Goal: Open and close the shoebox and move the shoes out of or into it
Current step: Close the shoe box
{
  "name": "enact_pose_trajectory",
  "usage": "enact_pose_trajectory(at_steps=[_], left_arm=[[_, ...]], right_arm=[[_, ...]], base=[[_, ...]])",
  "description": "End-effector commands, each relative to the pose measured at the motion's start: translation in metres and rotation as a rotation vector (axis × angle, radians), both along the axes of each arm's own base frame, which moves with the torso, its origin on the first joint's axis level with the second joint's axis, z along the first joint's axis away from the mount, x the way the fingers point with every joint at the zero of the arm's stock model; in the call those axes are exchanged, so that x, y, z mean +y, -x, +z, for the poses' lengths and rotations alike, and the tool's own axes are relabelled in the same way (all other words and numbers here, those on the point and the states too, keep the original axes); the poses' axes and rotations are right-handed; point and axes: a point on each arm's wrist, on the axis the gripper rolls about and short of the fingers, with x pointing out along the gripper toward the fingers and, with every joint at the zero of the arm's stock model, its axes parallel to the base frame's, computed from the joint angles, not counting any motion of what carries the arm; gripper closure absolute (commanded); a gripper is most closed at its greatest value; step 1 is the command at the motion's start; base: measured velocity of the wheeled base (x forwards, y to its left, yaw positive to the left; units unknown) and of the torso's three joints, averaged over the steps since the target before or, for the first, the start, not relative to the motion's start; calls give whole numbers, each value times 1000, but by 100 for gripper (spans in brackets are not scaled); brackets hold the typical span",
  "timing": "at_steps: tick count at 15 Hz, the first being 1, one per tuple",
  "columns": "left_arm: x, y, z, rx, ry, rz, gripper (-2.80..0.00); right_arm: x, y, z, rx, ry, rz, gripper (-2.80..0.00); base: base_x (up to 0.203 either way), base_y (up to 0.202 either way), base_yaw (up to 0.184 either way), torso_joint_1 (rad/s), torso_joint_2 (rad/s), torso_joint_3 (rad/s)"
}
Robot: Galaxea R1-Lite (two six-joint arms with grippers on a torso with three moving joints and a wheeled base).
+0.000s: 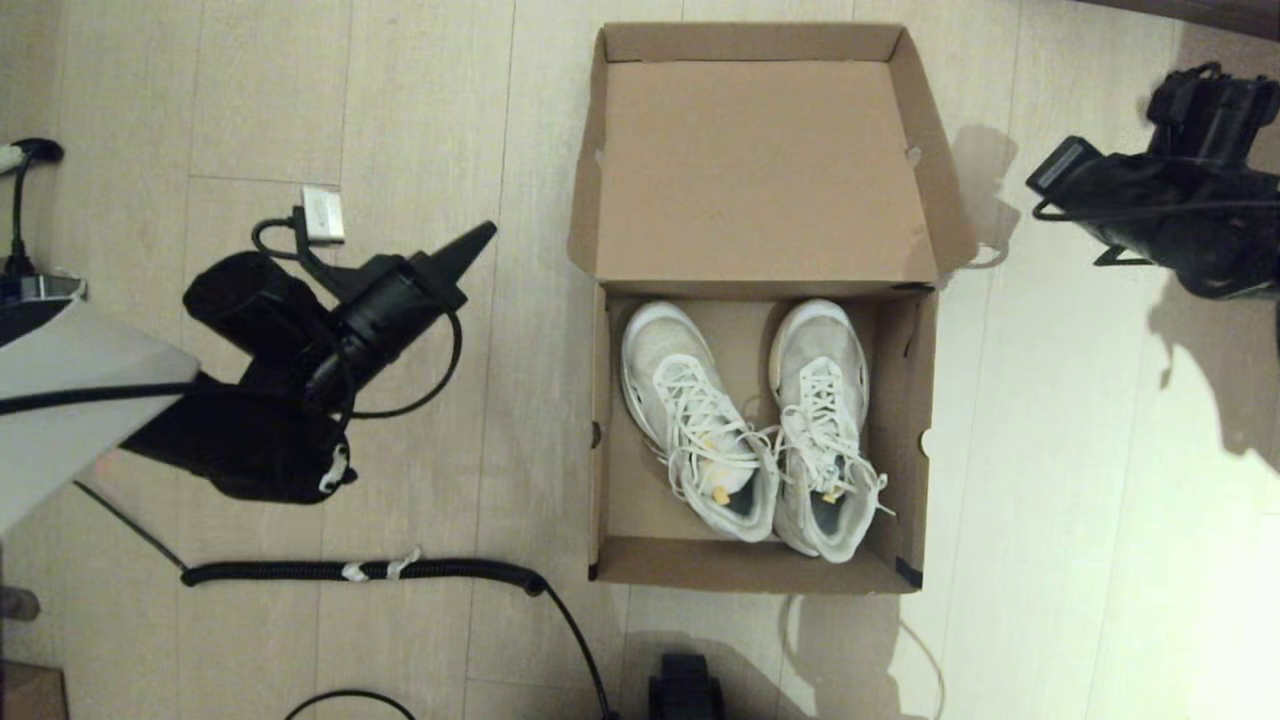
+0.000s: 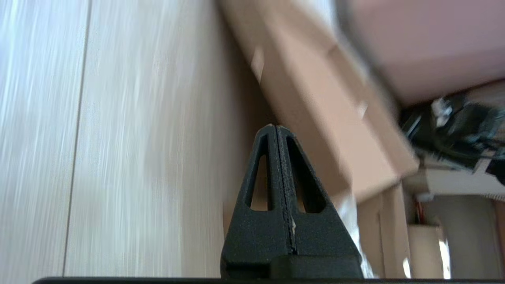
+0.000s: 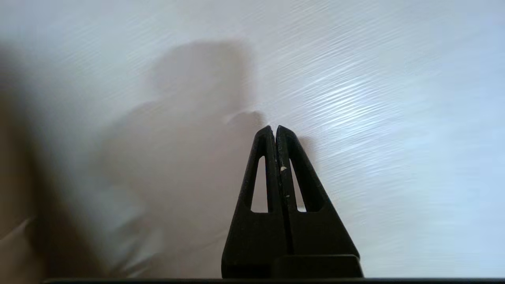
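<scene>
The brown cardboard shoebox (image 1: 612, 480) stands open on the floor, its hinged lid (image 1: 760, 170) flipped back on the far side. Two white sneakers lie inside side by side, toes toward the lid: the left shoe (image 1: 690, 415) and the right shoe (image 1: 825, 420). My left gripper (image 1: 485, 235) hovers shut and empty to the left of the box, its tip pointing toward the lid's left edge; the left wrist view shows its fingers (image 2: 276, 130) pressed together near the box side (image 2: 327, 118). My right arm (image 1: 1180, 200) is to the right of the lid, and its gripper (image 3: 275, 128) is shut and empty over bare floor.
A coiled black cable (image 1: 360, 571) lies on the wood floor in front of the left arm. A small white piece is attached behind the left gripper. A black object (image 1: 686, 688) sits at the near edge, below the box.
</scene>
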Motion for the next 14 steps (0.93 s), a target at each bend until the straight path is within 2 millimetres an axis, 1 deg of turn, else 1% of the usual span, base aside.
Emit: enact_pose_trajectory(at_steps=[1, 2, 3, 4, 6, 8, 10, 12, 13, 14], left_arm=[[0, -21, 10, -65, 15, -6, 0], [-1, -29, 15, -76, 19, -12, 0], [-3, -38, 17, -78, 21, -16, 0], [-5, -47, 18, -77, 22, -19, 0], [-9, -64, 17, -63, 21, -23, 0], [-12, -77, 17, -58, 21, -24, 0], [-21, -86, 15, -30, 17, -39, 0], [-30, -88, 16, -26, 16, -58, 0], [-33, -89, 15, -13, 13, -65, 0], [-37, -88, 14, -7, 2, -87, 0]], right_arm=[[6, -11, -9, 105, 5, -167, 0], [16, -14, -15, 152, 26, -181, 0], [24, -13, -14, 155, 26, -153, 0], [30, -13, -15, 169, 26, -83, 0], [36, -13, -21, 223, -6, 95, 0], [37, -9, -15, 206, -72, 333, 0], [22, -4, -5, 143, -93, 556, 0], [-4, 1, 11, 7, -43, 748, 0], [-15, 5, 16, -30, -38, 805, 0], [-24, 7, 19, -38, -71, 835, 0]], base=[[0, 0, 0, 0, 0, 0], [0, 0, 0, 0, 0, 0], [0, 0, 0, 0, 0, 0], [0, 0, 0, 0, 0, 0], [0, 0, 0, 0, 0, 0], [0, 0, 0, 0, 0, 0], [0, 0, 0, 0, 0, 0], [0, 0, 0, 0, 0, 0], [0, 0, 0, 0, 0, 0], [0, 0, 0, 0, 0, 0]])
